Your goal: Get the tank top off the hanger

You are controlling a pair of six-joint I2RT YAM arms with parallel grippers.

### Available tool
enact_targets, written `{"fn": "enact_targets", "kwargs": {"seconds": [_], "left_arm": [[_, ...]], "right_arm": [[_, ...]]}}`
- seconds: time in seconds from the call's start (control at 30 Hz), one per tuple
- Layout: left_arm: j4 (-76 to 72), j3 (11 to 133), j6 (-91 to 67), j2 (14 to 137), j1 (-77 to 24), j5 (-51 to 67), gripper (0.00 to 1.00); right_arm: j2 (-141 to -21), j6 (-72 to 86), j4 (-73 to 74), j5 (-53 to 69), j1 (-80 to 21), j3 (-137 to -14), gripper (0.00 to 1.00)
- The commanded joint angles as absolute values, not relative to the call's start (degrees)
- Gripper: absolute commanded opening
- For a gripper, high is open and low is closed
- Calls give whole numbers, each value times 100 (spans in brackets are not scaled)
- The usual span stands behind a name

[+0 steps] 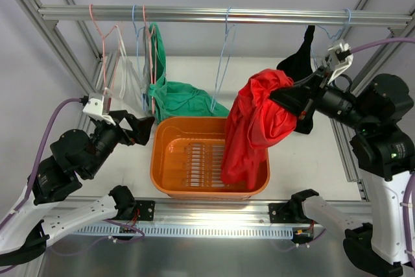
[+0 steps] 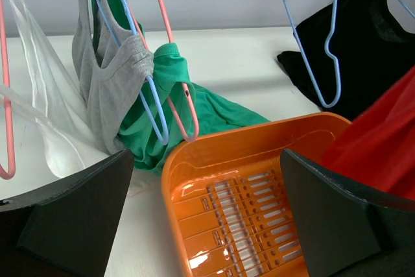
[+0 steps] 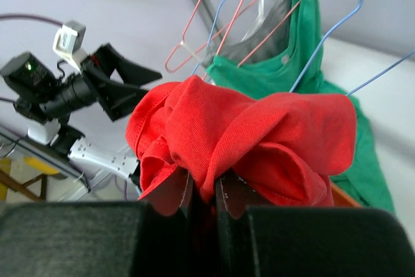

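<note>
tank top (image 1: 254, 124) hangs from right hand (image 1: 286, 103) over basket's (image 1: 188, 120) right edge, rail (image 1: 220, 15) behind.

tank top (image 1: 254, 121): was plain bright red all over
basket (image 1: 156, 163): was orange
top by the basket (image 1: 181, 98): was green
top on the right (image 1: 298, 63): was black
small top (image 2: 107, 89): was grey
one hanger (image 2: 187, 95): was pink
another hanger (image 2: 334, 11): was light blue
counter (image 2: 246, 56): was white
left claw (image 1: 148, 131): was black
right claw (image 3: 202, 192): was black
</note>
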State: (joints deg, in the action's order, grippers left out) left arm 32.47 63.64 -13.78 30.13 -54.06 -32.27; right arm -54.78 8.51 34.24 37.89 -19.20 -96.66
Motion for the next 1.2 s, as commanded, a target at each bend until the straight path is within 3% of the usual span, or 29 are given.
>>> {"fn": "enact_targets", "kwargs": {"seconds": [0.0, 0.37, 0.5, 0.9, 1.0, 1.07, 1.1, 1.17], "left_arm": [[3190, 6539, -1406, 3111, -5458, -3384, 99], [3190, 6618, -1433, 3357, -5458, -3252, 99], [3191, 6601, -1450, 3366, -5458, -3234, 99], [3182, 6487, -1775, 3410, -5458, -3164, 99], [3182, 6513, -1863, 3419, -5458, -3190, 99], [3190, 6556, -1811, 3445, -5458, -3077, 99], [3190, 6583, -1776, 3463, -5458, -2980, 99], [3199, 6601, -1723, 3489, -5458, -2910, 99]], "right_arm": [[-5072, 958, 2716, 4210, -2100, -9037, 0], [-4667, 554, 2593, 3025, -3330, -6874, 0], [-4921, 370, 2444, 2016, -4181, -6320, 0], [-5914, 632, 950, 889, -5070, -4941, 1], [-6231, 685, 949, 625, -5264, -4913, 20], [-6136, 747, 958, 537, -5282, -4904, 41], [-6074, 695, 993, 414, -5282, -4948, 59], [-5968, 554, 1352, 221, -5282, -5097, 72]]}}
